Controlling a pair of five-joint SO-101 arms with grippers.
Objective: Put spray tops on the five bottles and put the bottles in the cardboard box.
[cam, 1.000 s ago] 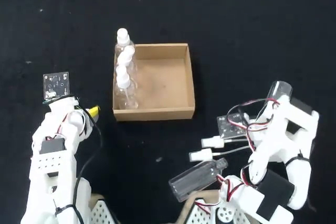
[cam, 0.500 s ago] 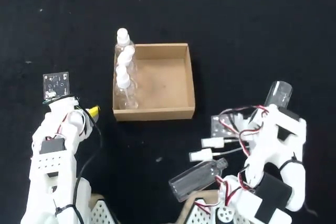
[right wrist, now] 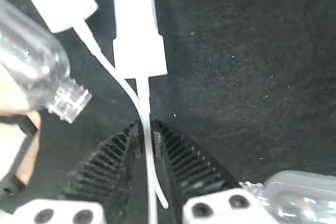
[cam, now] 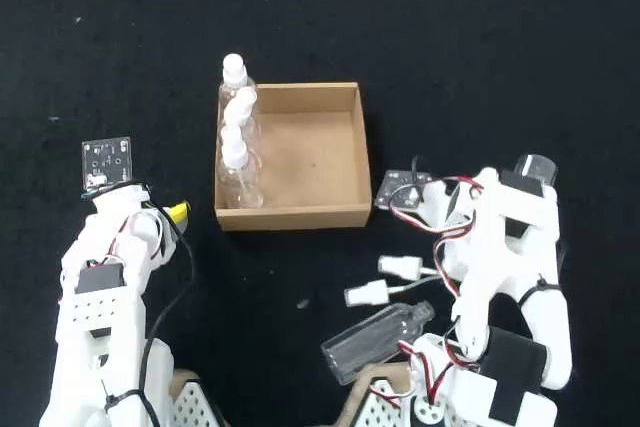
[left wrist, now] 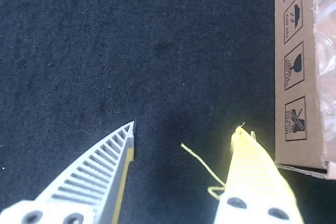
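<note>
Right arm (cam: 500, 247) nearer cardboard box (cam: 295, 216), black table (cam: 480, 57)

Brown box (cam: 293, 215) — white tops (cam: 401, 267) (black table (cam: 500, 67))

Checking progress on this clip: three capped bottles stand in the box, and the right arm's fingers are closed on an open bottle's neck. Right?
No. The right wrist view shows the right arm's fingers closed on the thin tube of a spray top, not on a bottle's neck; the open bottle lies beside it. Three capped bottles do stand in the box.
</note>
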